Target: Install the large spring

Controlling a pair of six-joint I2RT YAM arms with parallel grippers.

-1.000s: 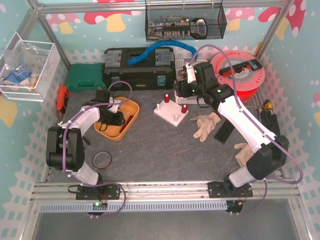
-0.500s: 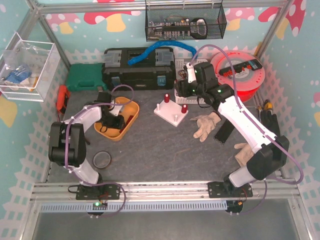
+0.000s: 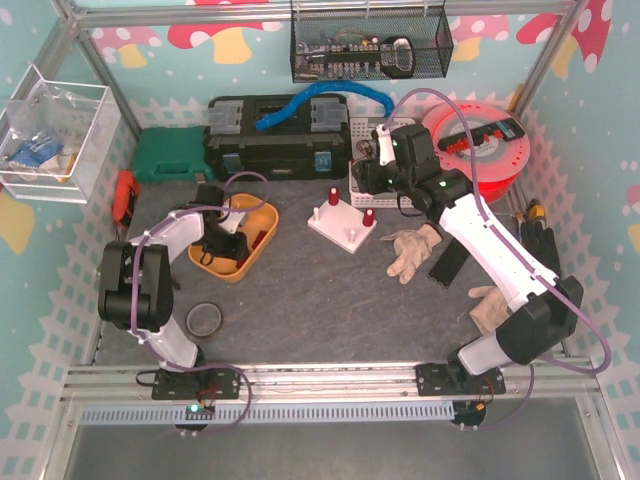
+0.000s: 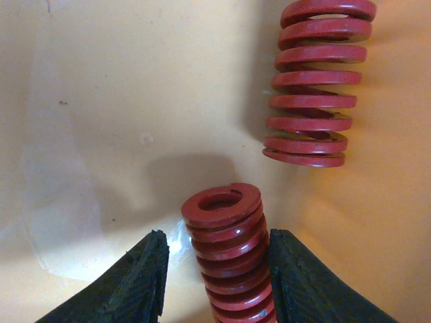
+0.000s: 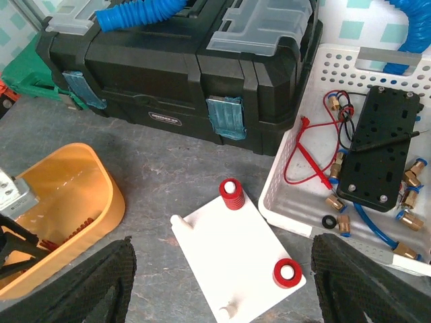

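My left gripper (image 3: 222, 240) is down inside the orange bin (image 3: 262, 215). In the left wrist view its jaws (image 4: 217, 269) are open on either side of a large red spring (image 4: 229, 249) that lies on the bin floor. The right pad is at the coils and the left pad stands a little off. A second red spring (image 4: 313, 81) lies further in. The white peg board (image 5: 236, 249) carries red springs on two pegs (image 5: 232, 194) (image 5: 287, 272). Two pegs (image 5: 177, 221) are bare. My right gripper (image 5: 222, 269) hovers open and empty above the board.
A black toolbox (image 3: 275, 140) and green case (image 3: 170, 155) stand at the back. A white basket (image 5: 289, 195) with brass fittings sits right of the board. Work gloves (image 3: 415, 250) lie near the board's right. A tape ring (image 3: 204, 320) lies front left.
My left arm has shifted a little further into the orange bin, bringing its jaws around the spring. My right arm has barely moved.
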